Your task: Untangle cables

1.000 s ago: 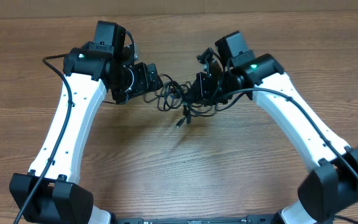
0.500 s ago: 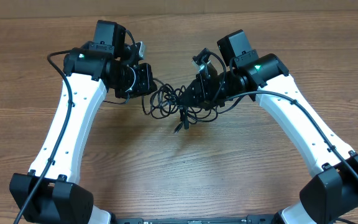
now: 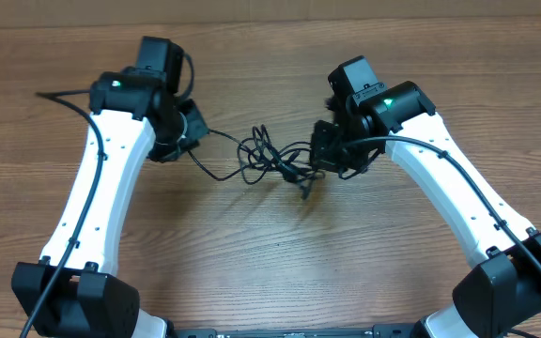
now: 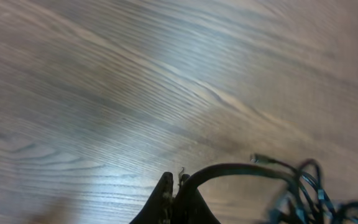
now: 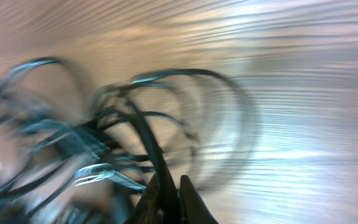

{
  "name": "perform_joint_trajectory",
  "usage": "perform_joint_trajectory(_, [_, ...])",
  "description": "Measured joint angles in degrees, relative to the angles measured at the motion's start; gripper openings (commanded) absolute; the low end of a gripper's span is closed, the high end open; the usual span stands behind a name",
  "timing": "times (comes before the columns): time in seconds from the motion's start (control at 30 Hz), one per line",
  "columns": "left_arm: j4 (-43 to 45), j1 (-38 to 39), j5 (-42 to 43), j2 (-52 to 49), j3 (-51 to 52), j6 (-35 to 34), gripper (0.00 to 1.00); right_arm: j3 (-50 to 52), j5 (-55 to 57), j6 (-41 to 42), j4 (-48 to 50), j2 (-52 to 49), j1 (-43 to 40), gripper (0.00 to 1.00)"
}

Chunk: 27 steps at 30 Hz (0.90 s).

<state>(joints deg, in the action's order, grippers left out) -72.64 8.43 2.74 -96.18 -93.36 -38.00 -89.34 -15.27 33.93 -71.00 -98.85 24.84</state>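
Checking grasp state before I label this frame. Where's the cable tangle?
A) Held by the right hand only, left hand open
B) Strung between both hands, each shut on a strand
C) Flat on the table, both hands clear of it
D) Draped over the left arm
B: in the overhead view the cables span from the left hand to the right hand, and each wrist view shows a black strand pinched in the shut hand.

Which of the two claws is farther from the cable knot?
The left claw: loose strands stretch out to it, while the right claw sits right against the knotted cables.
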Motion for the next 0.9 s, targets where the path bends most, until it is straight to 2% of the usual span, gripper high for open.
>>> perform_joint_trajectory(0.03, [0.2,-0.7,0.0,0.0,0.0,-0.9,0.04,0.0,5.1,2.4,-0.9,0.0,0.0,0.04])
perform_joint_trajectory(0.23, [3.1,-4.8,5.8,0.0,-2.4,-0.1,0.04,0.0,15.3,6.0,-1.6,0.0,0.0,0.04])
perform_joint_trajectory(0.47, [8.2,-10.4,19.1,3.0,-11.2,3.4,0.04,0.0,19.2,7.4,-1.7,0.0,0.0,0.04])
perform_joint_trajectory(0.57, [9.3,-11.3,21.9,5.8,-12.8,3.7,0.04,0.0,20.0,7.7,-1.7,0.0,0.0,0.04])
perform_joint_trajectory(0.77, [14.6,-12.7,22.8,9.1,-13.4,3.9,0.04,0.0,21.3,7.9,-2.4,0.0,0.0,0.04])
perform_joint_trajectory(0.9, [11.5,-15.9,17.0,10.3,-13.7,1.7,0.04,0.0,22.9,8.2,-3.1,0.0,0.0,0.04])
